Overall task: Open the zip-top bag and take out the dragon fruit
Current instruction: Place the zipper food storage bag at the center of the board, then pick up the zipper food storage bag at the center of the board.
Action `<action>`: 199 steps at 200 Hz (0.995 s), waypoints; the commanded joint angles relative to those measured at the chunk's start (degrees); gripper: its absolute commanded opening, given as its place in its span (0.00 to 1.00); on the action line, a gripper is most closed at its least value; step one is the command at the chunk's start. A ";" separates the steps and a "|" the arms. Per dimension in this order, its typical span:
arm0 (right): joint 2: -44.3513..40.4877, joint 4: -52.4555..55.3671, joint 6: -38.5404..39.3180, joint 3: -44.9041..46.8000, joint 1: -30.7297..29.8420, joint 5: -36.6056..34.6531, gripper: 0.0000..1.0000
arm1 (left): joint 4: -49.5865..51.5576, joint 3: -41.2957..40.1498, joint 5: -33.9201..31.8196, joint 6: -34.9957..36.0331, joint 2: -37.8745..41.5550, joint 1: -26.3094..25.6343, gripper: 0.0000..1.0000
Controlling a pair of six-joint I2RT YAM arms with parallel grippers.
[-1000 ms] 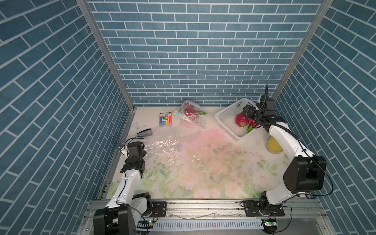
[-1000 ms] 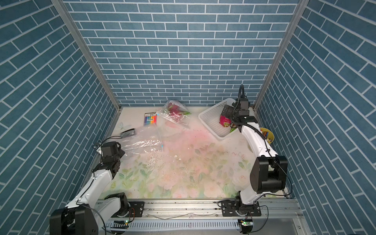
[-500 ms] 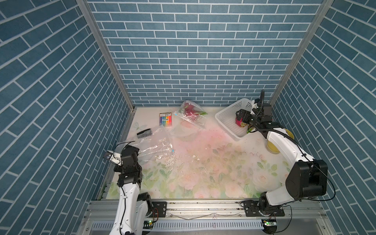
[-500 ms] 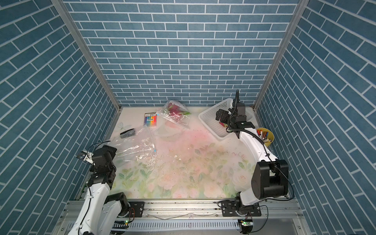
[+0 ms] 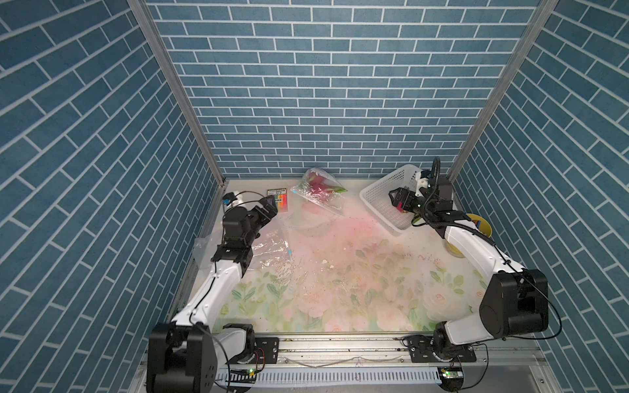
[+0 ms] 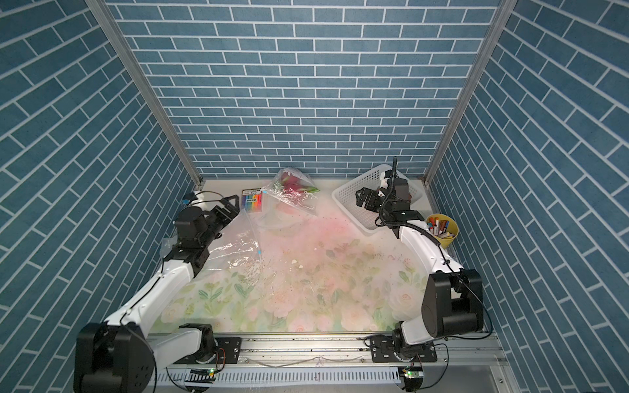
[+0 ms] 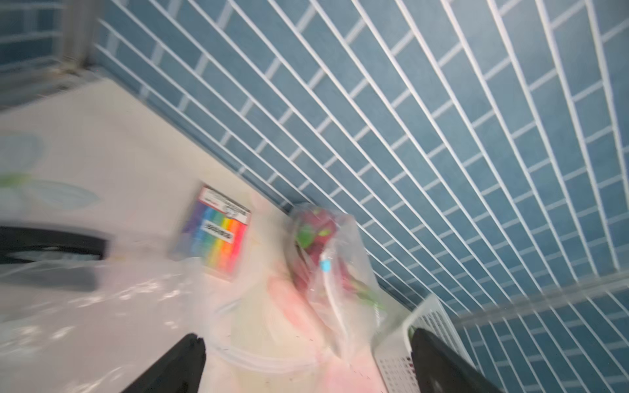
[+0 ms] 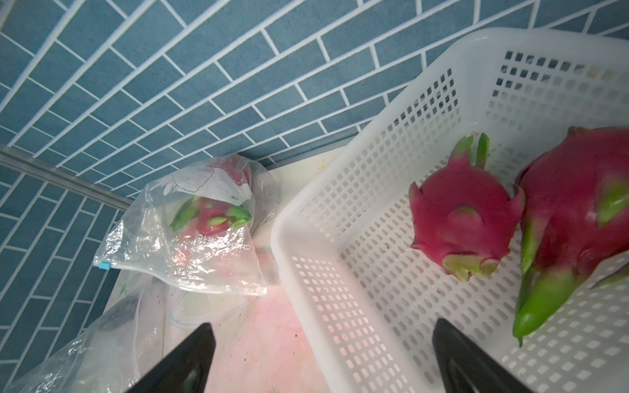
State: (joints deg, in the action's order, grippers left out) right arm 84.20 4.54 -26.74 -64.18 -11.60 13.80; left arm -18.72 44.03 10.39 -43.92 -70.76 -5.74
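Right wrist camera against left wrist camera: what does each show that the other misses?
Only the right wrist view: a small dragon fruit beside a larger dragon fruit, both loose in the white basket. Only the left wrist view, blurred: the rainbow-coloured marker pack. Both: the zip-top bag with a bagged dragon fruit inside, and part of the basket.

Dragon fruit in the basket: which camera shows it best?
Right wrist view: both dragon fruit sit close and sharp in the basket. Both top views: the right arm mostly hides them. Left wrist: only a blurred basket corner.
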 commanded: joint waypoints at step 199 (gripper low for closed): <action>-1.12 1.82 21.14 -0.76 -20.21 -5.69 0.85 | -12.67 12.54 21.70 -5.91 -23.81 -11.26 0.07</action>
State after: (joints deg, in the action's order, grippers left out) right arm 81.34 9.47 -14.90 -62.67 -28.16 9.13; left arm -25.34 62.67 31.31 -44.86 -99.50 -14.44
